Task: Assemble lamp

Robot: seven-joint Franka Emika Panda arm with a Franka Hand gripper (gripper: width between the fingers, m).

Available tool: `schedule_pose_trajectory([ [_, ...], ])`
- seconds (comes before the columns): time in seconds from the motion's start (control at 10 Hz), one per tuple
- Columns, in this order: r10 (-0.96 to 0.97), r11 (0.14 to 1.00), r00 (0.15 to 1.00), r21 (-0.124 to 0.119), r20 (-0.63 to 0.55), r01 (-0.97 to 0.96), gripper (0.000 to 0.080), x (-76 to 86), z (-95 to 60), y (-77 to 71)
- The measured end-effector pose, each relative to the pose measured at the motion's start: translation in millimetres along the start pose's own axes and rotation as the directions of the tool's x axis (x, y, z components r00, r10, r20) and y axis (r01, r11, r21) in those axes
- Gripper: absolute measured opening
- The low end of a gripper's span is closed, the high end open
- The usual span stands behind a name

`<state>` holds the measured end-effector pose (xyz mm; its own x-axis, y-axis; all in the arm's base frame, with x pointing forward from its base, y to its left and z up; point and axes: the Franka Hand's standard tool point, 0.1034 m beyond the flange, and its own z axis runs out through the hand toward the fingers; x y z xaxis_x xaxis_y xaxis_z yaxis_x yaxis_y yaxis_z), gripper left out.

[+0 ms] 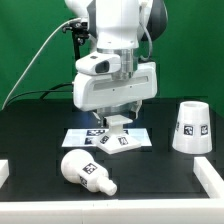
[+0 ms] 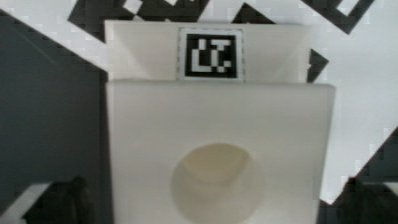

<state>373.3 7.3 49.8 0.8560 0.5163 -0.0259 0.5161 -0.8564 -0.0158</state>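
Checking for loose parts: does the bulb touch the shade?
Apart. The exterior view shows the bulb lying toward its left, the shade standing at its right, black table between them.

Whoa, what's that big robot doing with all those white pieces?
It is building a lamp. The robot's pincer is down over the flat lamp base, by the marker board; its fingers stand open on either side, not squeezing. The bulb lies on its side on the table, and the shade stands apart at the exterior view's right. Nothing is joined yet.
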Motion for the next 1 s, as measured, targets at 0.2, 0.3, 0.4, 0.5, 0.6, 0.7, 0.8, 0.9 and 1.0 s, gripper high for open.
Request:
schedule_pose_trajectory([
  [0.2, -0.006, 1.000, 1.000, 0.001, -0.001, 0.006, 0.0699, -0.1, 1.6, 0.0],
  [0.3, -0.007, 1.000, 1.000, 0.001, -0.001, 0.007, 0.0579, 0.0, 1.5, 0.0],
  [0.4, -0.007, 1.000, 1.000, 0.001, -0.001, 0.007, 0.0531, 0.0, 1.6, -0.1],
  [0.5, -0.007, 1.000, 1.000, 0.001, -0.001, 0.007, 0.0531, 0.0, 1.6, -0.1],
  [0.6, -0.007, 1.000, 1.000, 0.001, -0.001, 0.007, 0.0531, 0.0, 1.5, -0.1],
  [0.7, 0.001, 1.000, 1.000, 0.003, 0.004, -0.001, 0.0531, 0.5, 0.7, 0.5],
  [0.8, 0.071, 0.997, 0.997, 0.001, 0.018, -0.071, 0.0531, 8.6, -7.6, 6.5],
  [0.9, 0.162, 0.987, 0.987, 0.001, 0.014, -0.162, 0.0531, 20.3, -14.6, 11.2],
  [1.0, 0.262, 0.965, 0.965, 0.013, 0.027, -0.262, 0.0531, 31.5, -18.2, 10.6],
])
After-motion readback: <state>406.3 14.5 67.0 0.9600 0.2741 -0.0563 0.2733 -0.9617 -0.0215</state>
